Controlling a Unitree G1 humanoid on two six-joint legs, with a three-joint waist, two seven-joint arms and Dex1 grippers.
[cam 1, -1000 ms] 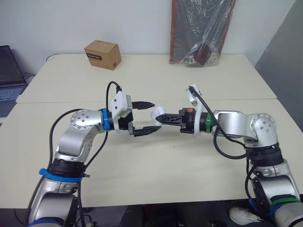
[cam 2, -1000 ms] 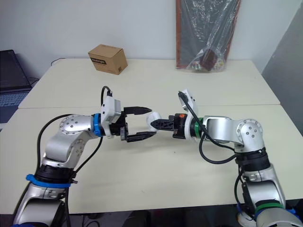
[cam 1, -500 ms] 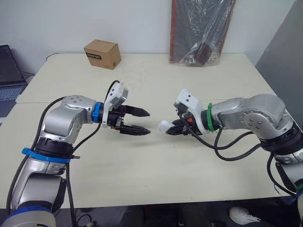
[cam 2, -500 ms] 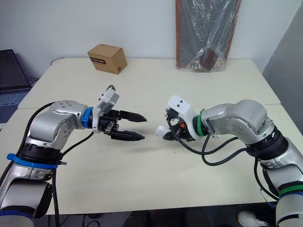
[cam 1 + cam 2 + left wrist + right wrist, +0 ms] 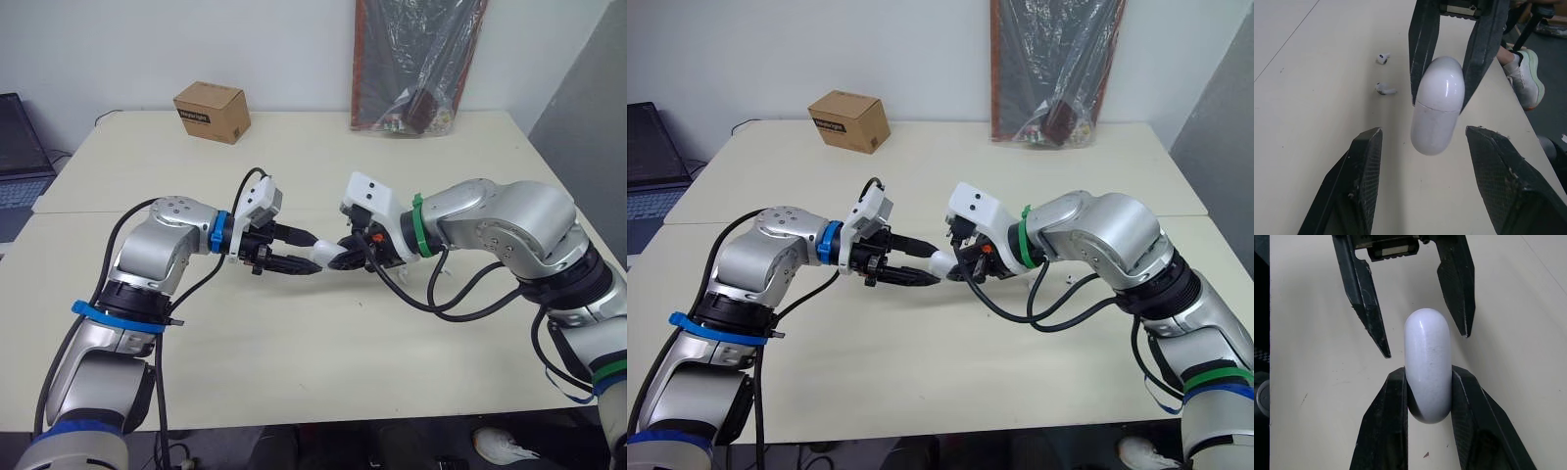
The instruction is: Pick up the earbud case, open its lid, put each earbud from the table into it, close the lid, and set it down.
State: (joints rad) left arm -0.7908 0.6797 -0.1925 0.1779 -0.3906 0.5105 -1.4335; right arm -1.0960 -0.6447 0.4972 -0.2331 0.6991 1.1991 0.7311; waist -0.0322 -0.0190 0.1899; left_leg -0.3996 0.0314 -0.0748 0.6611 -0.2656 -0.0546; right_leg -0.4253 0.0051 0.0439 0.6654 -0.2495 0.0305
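The white earbud case (image 5: 1426, 363) is held above the table's middle, lid closed, with my right gripper (image 5: 1427, 373) shut on one end. My left gripper (image 5: 1424, 131) faces it, open, one finger (image 5: 1364, 166) on each side of the case's free end without touching it. In the left eye view the case (image 5: 321, 255) sits between the left gripper (image 5: 302, 253) and the right gripper (image 5: 345, 257). Two white earbuds (image 5: 1383, 58) (image 5: 1385, 88) lie on the tabletop beyond the case, close together, under my right forearm.
A cardboard box (image 5: 212, 113) stands at the back left of the table (image 5: 294, 372). A plastic-wrapped bag (image 5: 416, 69) leans on the wall at the back right. A laptop (image 5: 20, 147) sits off the left edge. A shoe (image 5: 1523, 83) is on the floor past the near edge.
The two grippers, apart half a second ago, have come together. The right gripper carried the case leftward, and the open left fingers now straddle its free end.
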